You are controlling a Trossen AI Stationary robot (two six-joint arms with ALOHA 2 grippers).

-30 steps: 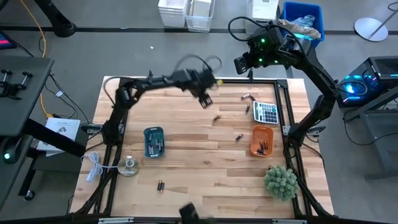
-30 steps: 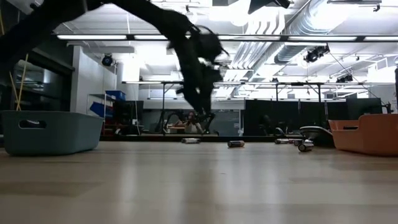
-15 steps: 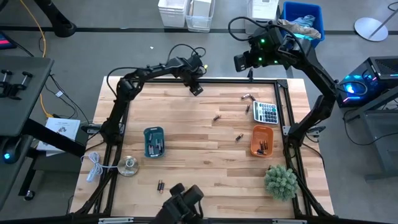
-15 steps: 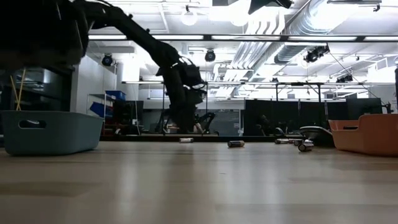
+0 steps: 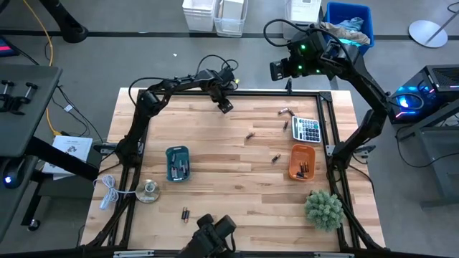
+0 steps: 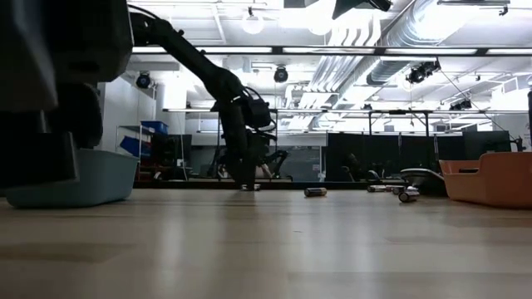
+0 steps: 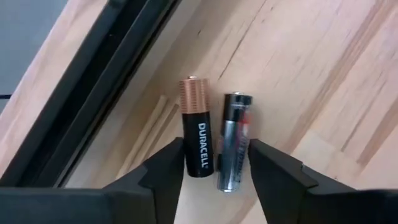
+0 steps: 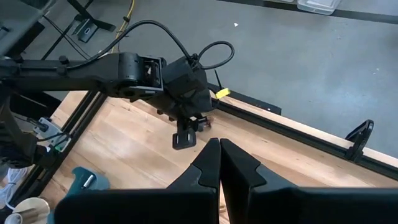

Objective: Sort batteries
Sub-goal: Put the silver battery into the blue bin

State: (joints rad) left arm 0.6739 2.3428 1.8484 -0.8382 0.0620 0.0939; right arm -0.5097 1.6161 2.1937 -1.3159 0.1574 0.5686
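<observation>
Two batteries (image 7: pixel 214 142) are bracketed side by side between the left gripper (image 7: pixel 216 177)'s open fingers, so both could be pinched at once and missorted; the right gripper (image 8: pixel 219 163) is shut.

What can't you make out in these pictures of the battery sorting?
- High view: the two batteries at the left pincer are hidden under it.
- Low view: the blue tray is partly covered by a dark blurred shape.
- High view: cells in the orange tray are too small to count.
</observation>
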